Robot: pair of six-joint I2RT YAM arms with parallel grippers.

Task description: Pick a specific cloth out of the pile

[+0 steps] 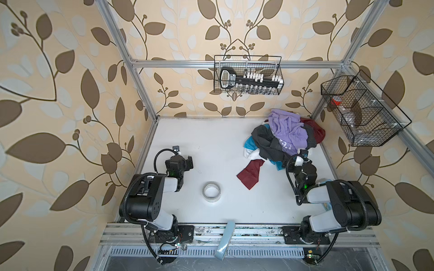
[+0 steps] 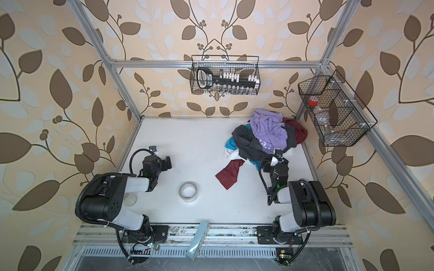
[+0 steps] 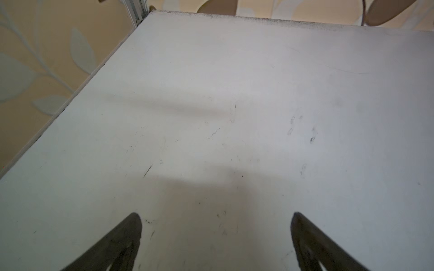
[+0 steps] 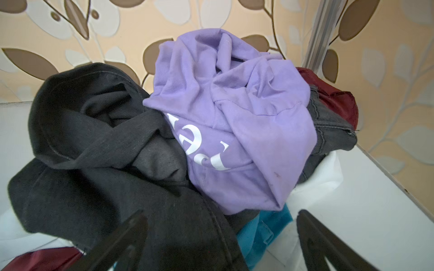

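Two end effectors, both spread wide, both empty. My left end effector [image 3: 216, 217] hangs over bare surface [image 3: 234, 93], well apart from the action. My right end effector [image 4: 222, 217] sits at the near edge of the pile [image 1: 287, 137], jaws at full spread, nothing pinched, fingers straddling dark fabric.

And there's the cloth [image 4: 94, 152]: charcoal, nearly black, plain, slumped down the left flank of the pile in both top views, with the lavender garment [image 4: 234, 117] lapping over its inner edge.

I judge it soft and limp with a bit of weight. It's not fragile or slippery, but it will drape and drag. That lavender overlap may ride along when I pull.

Best hold, I reckon, is the thick stitched fold lying right between my right fingers. I'd pinch that ridge shallow, so I don't catch the turquoise-and-white piece [image 4: 263, 230] underneath.

It's too crumpled for a tidy axis. In a top view the bulk of the cloth [image 1: 266, 143] runs on a diagonal, from the far left of the pile down toward my right end effector, near end pointing at me.

Grey seamed fabric [image 4: 328, 122] peeks out beyond the lavender. I can't tell if it's the same garment.
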